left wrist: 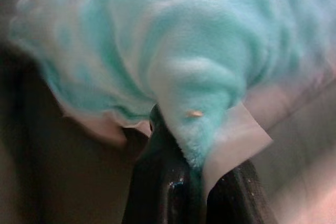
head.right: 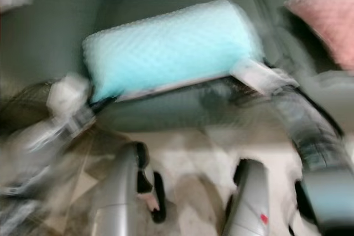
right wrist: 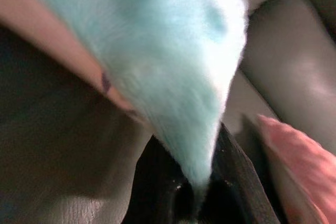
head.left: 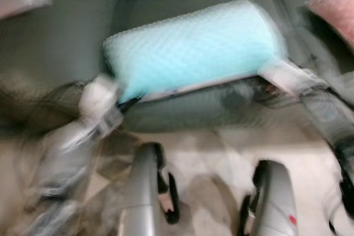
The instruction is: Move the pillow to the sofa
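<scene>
**A:** status, near to far?

**B:** Nearest the camera: the robot's two silver legs (head.left: 145, 192) over a pale floor (head.left: 215, 158). Head views are blurred.

**A:** grippers?

**B:** Left gripper (left wrist: 194, 174) is pinched on a lower corner of the pillow (head.left: 191, 48); the wrist view shows teal fleece and a white tag wedged between the two black fingers (left wrist: 157, 182). In the eye views that arm comes up from the lower left to the pillow's left end. Right gripper (right wrist: 197, 192) is also clamped on the pillow: fleece tapers down into the gap between its fingers (right wrist: 241, 182). That arm reaches in from the right to the pillow's right end.

**A:** so both ends held. Where's the pillow?

**B:** Over the seat of the grey-green sofa (head.left: 66, 37), long axis running left to right, right end a bit lower. Light teal, dimpled top, pale pinkish underside along the front edge. Can't tell through the blur whether it rests on the cushion or hangs just above it; there's a dark shadow under the front edge.

**A:** anything further back?

**B:** A pink cushion (head.right: 326, 20) on the sofa to the right, apart from the teal one; it also shows in the right wrist view, beside the gripper. Behind the pillow is the sofa backrest.
</scene>
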You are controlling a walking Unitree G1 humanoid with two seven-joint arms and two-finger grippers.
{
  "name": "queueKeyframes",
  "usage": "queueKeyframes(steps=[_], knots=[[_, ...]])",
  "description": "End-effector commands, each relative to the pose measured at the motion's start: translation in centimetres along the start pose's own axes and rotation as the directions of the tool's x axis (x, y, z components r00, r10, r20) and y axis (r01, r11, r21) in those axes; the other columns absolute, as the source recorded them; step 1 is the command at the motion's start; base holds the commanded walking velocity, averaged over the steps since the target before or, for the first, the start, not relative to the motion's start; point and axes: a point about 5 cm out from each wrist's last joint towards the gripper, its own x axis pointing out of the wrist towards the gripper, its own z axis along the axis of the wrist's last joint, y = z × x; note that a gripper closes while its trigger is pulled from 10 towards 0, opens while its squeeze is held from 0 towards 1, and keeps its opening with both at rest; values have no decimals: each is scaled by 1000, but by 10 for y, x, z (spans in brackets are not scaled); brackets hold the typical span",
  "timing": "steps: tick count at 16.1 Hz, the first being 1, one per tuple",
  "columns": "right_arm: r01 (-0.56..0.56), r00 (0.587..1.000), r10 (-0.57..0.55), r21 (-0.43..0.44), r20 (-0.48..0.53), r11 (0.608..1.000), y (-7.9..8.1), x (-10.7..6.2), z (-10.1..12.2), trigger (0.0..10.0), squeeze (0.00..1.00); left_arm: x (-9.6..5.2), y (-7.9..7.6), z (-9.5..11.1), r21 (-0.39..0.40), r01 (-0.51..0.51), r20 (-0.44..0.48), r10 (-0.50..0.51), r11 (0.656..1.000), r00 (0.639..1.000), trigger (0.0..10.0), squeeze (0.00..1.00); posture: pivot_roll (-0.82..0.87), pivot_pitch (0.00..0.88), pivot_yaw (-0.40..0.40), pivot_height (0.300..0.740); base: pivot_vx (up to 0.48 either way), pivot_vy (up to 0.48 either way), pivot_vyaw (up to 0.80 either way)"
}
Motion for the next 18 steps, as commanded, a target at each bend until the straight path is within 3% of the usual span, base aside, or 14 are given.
queueKeyframes(steps=[1, 4, 8, 12, 13, 16, 17, 18], knots=[[86, 996, -87, 42, 24, 995, -16, -5, -2, 0, 0, 3, -4, -7, 25, -10, -13, 10, 1000, 1000, 2863, 0, -131, 172, 127, 548, 0, 0, 0], [92, 995, -94, 44, 45, 995, -15, -4, 2, 0, 0, 8, -7, -7, 17, -15, -7, 15, 1000, 1000, 3686, 0, -147, 160, 123, 548, 0, 0, 0], [92, 994, -95, 67, 53, 994, -13, -13, 0, 0, 0, 24, -12, -8, 14, -19, 26, 19, 1000, 999, 3765, 0, -163, 145, 124, 548, 0, 0, 0], [48, 998, -53, 99, 42, 994, -3, -13, 0, 0, 0, 15, 12, -7, 95, -182, 39, 179, 979, 983, 3882, 0, -148, 142, 115, 548, 0, 0, 0], [31, 999, -35, 111, 31, 993, 3, -14, -2, 0, 0, 9, 19, -11, 110, -228, 39, 225, 968, 974, 8078, 0, -139, 145, 113, 548, 0, 0, 0], [13, 1000, -15, 129, 12, 992, 12, -16, -6, 0, 0, -2, 25, -20, 147, -292, 20, 292, 945, 956, 10000, 0, -130, 152, 113, 548, 0, 0, 0], [6, 1000, -7, 133, 10, 991, 14, -17, -6, 0, 0, -3, 25, -22, 148, -299, 15, 300, 943, 954, 10000, 0, -129, 155, 113, 548, 0, 0, 0], [-6, 1000, 6, 139, 2, 990, 16, -18, -8, 6784, 0, -6, 23, -26, 156, -298, 9, 300, 942, 954, 10000, 0, -128, 158, 113, 548, 0, 0, 0]])
